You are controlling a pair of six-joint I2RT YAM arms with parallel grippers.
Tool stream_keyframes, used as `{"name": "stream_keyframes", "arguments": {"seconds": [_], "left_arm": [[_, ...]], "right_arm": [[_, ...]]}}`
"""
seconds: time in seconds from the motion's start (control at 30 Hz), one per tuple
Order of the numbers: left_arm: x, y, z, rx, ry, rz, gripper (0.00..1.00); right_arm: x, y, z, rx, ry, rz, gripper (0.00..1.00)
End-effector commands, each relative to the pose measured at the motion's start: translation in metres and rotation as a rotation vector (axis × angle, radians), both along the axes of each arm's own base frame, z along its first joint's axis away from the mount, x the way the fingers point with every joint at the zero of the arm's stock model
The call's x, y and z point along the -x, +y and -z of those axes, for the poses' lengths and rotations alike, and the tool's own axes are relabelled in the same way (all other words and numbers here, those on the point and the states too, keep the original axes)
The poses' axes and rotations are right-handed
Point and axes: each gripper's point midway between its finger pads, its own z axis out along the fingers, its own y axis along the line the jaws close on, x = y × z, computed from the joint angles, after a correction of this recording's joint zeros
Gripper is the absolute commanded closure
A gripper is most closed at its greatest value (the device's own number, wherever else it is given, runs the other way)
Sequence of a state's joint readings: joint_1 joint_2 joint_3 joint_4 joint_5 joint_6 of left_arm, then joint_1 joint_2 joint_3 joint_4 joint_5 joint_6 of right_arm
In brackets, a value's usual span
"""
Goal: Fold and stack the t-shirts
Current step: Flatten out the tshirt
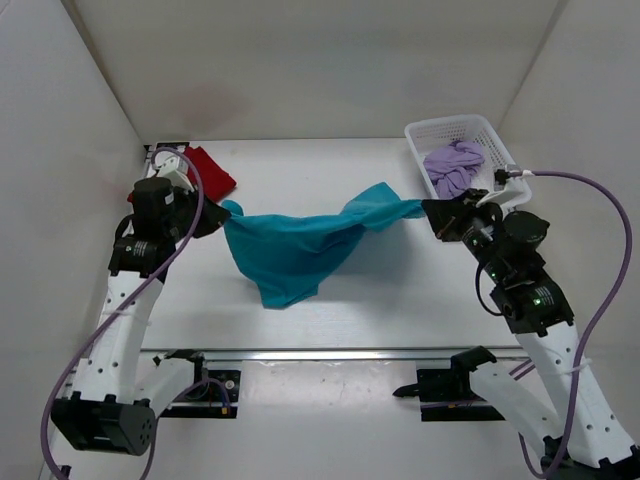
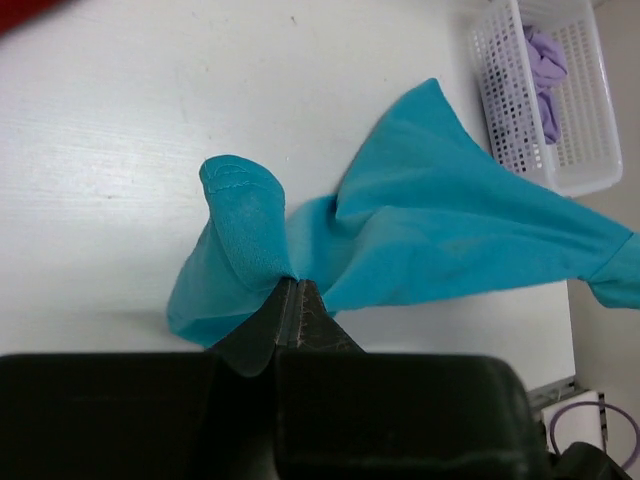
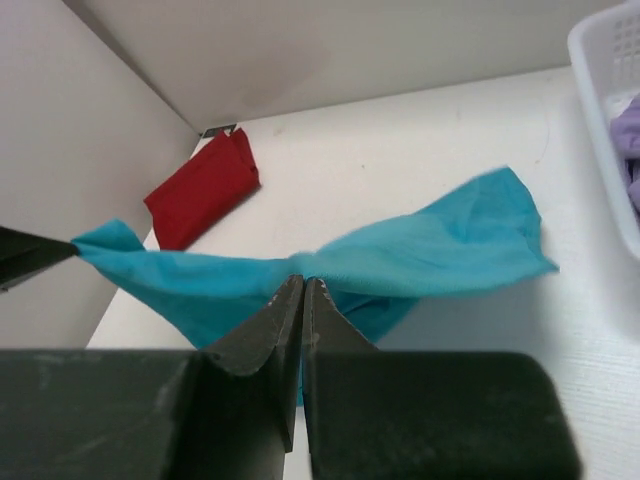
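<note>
Fabric of the teal-blue t-shirt (image 1: pixel 290 250) spans the middle of the white table (image 1: pixel 380 290), strung between the two arms. The left gripper (image 1: pixel 213 217) has its fingers pinched tight on one bunched end, and in the left wrist view a hemmed fold curls up just past the tips. The right gripper (image 1: pixel 432 212) is likewise clamped on the opposite end, with a flap of cloth fanning out beyond its tips. Between them the top edge dips slightly, and the rest sags in a loose point toward the near edge; whether that point touches the table cannot be told.

The dark red t-shirt (image 1: pixel 210 170) lies folded flat at the far left corner, just behind the left gripper and apart from the teal cloth. A white plastic mesh basket (image 1: pixel 447 122) sits at the far right corner, its near end close beside the right gripper. The pale lavender t-shirt (image 1: pixel 455 165) lies crumpled inside it.
</note>
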State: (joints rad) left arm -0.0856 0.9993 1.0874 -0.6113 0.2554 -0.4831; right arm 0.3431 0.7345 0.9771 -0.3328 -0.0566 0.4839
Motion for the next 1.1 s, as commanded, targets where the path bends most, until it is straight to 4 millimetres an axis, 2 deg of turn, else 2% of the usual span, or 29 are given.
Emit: {"name": "stream_keyframes", "arguments": {"seconds": [0.0, 0.03, 0.1, 0.17, 0.2, 0.23, 0.27, 0.3, 0.33, 0.37, 0.4, 0.47, 0.53, 0.57, 0.6, 0.63, 0.67, 0.7, 0.73, 0.77, 0.8, 0.83, 0.87, 0.9, 0.93, 0.97, 1.0, 1.03, 1.07], "left_arm": [[0.005, 0.002, 0.007, 0.012, 0.072, 0.019, 0.99], [-0.004, 0.0, 0.003, 0.037, 0.061, 0.025, 0.99], [-0.029, 0.001, -0.003, 0.046, 0.038, -0.009, 0.99], [-0.058, 0.004, -0.013, 0.051, 0.008, -0.05, 0.99], [-0.078, 0.005, -0.018, 0.054, 0.005, -0.062, 0.99], [-0.091, 0.005, -0.047, 0.062, -0.05, -0.068, 0.99], [-0.107, 0.005, -0.036, 0.067, 0.007, -0.076, 1.0], [-0.124, 0.002, -0.055, 0.07, -0.005, -0.072, 1.0], [-0.133, -0.001, -0.098, 0.084, -0.087, -0.059, 1.0], [-0.142, -0.003, -0.093, 0.087, -0.045, -0.057, 1.0], [-0.147, -0.004, -0.132, 0.09, -0.123, -0.054, 1.0], [-0.137, 0.006, -0.174, 0.125, -0.231, -0.095, 0.97], [-0.117, 0.013, -0.174, 0.159, -0.24, -0.081, 0.97], [-0.114, 0.013, -0.161, 0.136, -0.221, -0.076, 0.97], [-0.103, 0.021, -0.165, 0.12, -0.244, -0.114, 0.96], [-0.098, 0.026, -0.148, 0.08, -0.224, -0.125, 0.94], [-0.086, 0.032, -0.13, 0.033, -0.208, -0.164, 0.94], [-0.069, 0.034, -0.139, 0.019, -0.251, -0.174, 0.94], [-0.053, 0.036, -0.116, -0.017, -0.232, -0.195, 0.9], [-0.049, 0.041, -0.076, -0.055, -0.173, -0.229, 0.89], [-0.036, 0.047, -0.078, -0.058, -0.217, -0.263, 0.84], [-0.021, 0.048, -0.04, -0.062, -0.158, -0.261, 0.8], [-0.01, 0.055, -0.003, -0.069, -0.107, -0.285, 0.77], [-0.004, 0.057, 0.016, -0.068, -0.076, -0.297, 0.71], [0.007, 0.06, 0.049, -0.07, -0.023, -0.302, 0.56], [0.019, 0.064, 0.083, -0.064, 0.035, -0.314, 0.43], [0.03, 0.063, 0.113, -0.062, 0.093, -0.319, 0.17], [0.034, 0.063, 0.119, -0.056, 0.092, -0.325, 0.02], [0.039, 0.07, 0.134, -0.044, 0.109, -0.362, 0.01]], "right_arm": [[-0.019, 0.0, 0.018, 0.041, 0.057, 0.005, 1.0], [-0.029, -0.001, 0.019, 0.023, 0.047, 0.007, 1.0], [-0.057, 0.005, 0.044, 0.004, 0.13, -0.012, 1.0], [-0.086, 0.007, 0.032, -0.017, 0.101, -0.021, 1.0], [-0.101, 0.011, 0.049, -0.007, 0.153, -0.026, 1.0], [-0.119, 0.016, 0.037, -0.013, 0.142, -0.047, 1.0], [-0.13, 0.015, 0.006, -0.02, 0.091, -0.049, 1.0], [-0.147, 0.019, -0.014, -0.028, 0.07, -0.049, 1.0], [-0.157, 0.021, -0.017, -0.03, 0.083, -0.077, 1.0], [-0.16, 0.028, -0.048, -0.029, 0.033, -0.092, 1.0], [-0.164, 0.035, -0.058, -0.025, 0.018, -0.106, 1.0], [-0.157, 0.039, -0.112, 0.003, -0.086, -0.105, 1.0], [-0.146, 0.038, -0.14, 0.025, -0.135, -0.111, 1.0], [-0.137, 0.043, -0.149, 0.032, -0.155, -0.13, 0.99], [-0.128, 0.042, -0.148, 0.032, -0.155, -0.138, 1.0], [-0.113, 0.04, -0.16, 0.017, -0.189, -0.152, 1.0], [-0.1, 0.043, -0.152, 0.009, -0.184, -0.169, 0.99], [-0.1, 0.044, -0.121, 0.007, -0.126, -0.171, 1.0], [-0.082, 0.043, -0.125, -0.01, -0.157, -0.183, 1.0], [-0.071, 0.042, -0.099, -0.024, -0.118, -0.185, 1.0], [-0.067, 0.048, -0.054, -0.019, -0.043, -0.2, 1.0], [-0.053, 0.044, -0.045, -0.029, -0.04, -0.186, 1.0], [-0.042, 0.041, -0.003, -0.028, 0.033, -0.176, 1.0], [-0.036, 0.042, 0.052, -0.014, 0.135, -0.183, 1.0], [-0.023, 0.037, 0.065, -0.02, 0.147, -0.177, 1.0], [-0.006, 0.034, 0.111, -0.009, 0.233, -0.189, 1.0], [0.007, 0.032, 0.138, -0.005, 0.274, -0.194, 1.0], [0.019, 0.028, 0.176, 0.014, 0.355, -0.189, 1.0], [0.025, 0.022, 0.187, 0.017, 0.377, -0.163, 1.0]]}}
